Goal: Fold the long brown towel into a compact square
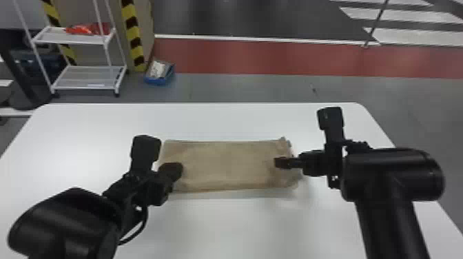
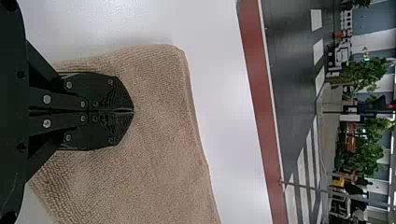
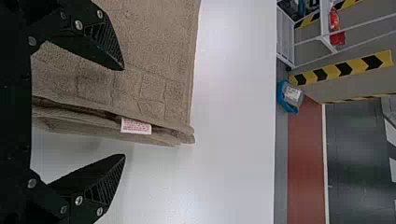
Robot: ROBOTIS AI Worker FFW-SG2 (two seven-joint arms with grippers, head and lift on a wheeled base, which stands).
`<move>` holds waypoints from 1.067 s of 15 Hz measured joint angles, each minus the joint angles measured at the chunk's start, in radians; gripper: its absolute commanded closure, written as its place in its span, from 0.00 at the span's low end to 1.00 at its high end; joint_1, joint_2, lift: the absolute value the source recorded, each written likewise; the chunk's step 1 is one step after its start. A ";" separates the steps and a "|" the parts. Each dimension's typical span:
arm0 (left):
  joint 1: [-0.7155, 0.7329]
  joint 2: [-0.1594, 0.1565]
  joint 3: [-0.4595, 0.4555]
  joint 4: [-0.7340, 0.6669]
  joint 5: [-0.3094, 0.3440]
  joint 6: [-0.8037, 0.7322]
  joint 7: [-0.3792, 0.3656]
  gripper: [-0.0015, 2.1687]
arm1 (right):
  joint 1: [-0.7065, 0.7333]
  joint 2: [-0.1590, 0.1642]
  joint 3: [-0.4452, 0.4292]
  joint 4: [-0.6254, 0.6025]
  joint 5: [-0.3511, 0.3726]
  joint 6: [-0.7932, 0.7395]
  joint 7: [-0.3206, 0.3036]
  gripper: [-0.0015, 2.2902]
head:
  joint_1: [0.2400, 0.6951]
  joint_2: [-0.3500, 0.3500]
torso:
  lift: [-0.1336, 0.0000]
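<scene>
White table (image 1: 213,118) stretches past the brown towel (image 1: 227,165), left gripper (image 1: 174,171) pressed together, right gripper (image 1: 306,171) spread across its edge.

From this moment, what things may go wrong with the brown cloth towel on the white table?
The open right gripper has one black finger over the brown cloth towel and one beyond its layered edge; closing might catch only some layers. The small white tag with red print at that edge may be pinched. The shut left gripper lies over the other end and could drag the cloth if it presses down.
</scene>
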 measured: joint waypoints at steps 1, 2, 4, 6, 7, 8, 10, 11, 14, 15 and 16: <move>0.001 0.000 0.001 -0.001 0.000 0.000 0.000 0.80 | -0.003 -0.001 0.001 0.006 0.003 0.004 0.000 0.13 | 1.00 0.37 | 0.08; 0.002 0.000 0.001 -0.001 0.001 0.000 0.000 0.80 | -0.006 -0.002 0.001 0.013 0.004 0.009 0.000 0.14 | 1.00 0.37 | 0.08; 0.002 0.000 0.002 -0.001 0.001 0.000 -0.001 0.80 | -0.013 -0.002 0.002 0.029 0.009 0.022 0.000 0.14 | 1.00 0.37 | 0.08; 0.002 0.001 0.002 -0.001 0.001 0.000 -0.002 0.80 | -0.022 -0.002 0.007 0.044 0.015 0.042 0.000 0.23 | 1.00 0.37 | 0.08; 0.002 0.001 0.003 -0.001 0.001 -0.001 -0.002 0.80 | -0.027 -0.002 0.010 0.049 0.017 0.050 0.000 0.29 | 1.00 0.37 | 0.08; 0.003 0.003 0.004 -0.001 0.001 -0.002 -0.002 0.80 | -0.029 -0.002 0.012 0.051 0.017 0.056 0.001 0.35 | 1.00 0.37 | 0.08; 0.006 0.005 0.007 -0.002 0.002 -0.003 -0.002 0.80 | -0.031 0.000 0.015 0.052 0.015 0.061 0.003 0.56 | 1.00 0.38 | 0.08; 0.009 0.005 0.009 -0.005 0.002 -0.003 -0.002 0.80 | -0.031 0.000 0.014 0.052 0.012 0.064 0.005 0.61 | 1.00 0.38 | 0.08; 0.018 0.006 0.012 -0.010 0.002 0.000 -0.003 0.80 | -0.026 0.002 0.006 0.045 -0.009 0.093 0.019 0.62 | 1.00 0.39 | 0.08; 0.020 0.007 0.011 -0.011 0.001 0.000 -0.003 0.80 | -0.018 0.003 0.004 0.030 -0.019 0.095 0.019 0.62 | 1.00 0.39 | 0.08; 0.024 0.007 0.011 -0.012 0.001 0.000 -0.003 0.80 | -0.004 0.005 0.002 0.005 -0.033 0.094 0.020 0.62 | 1.00 0.40 | 0.08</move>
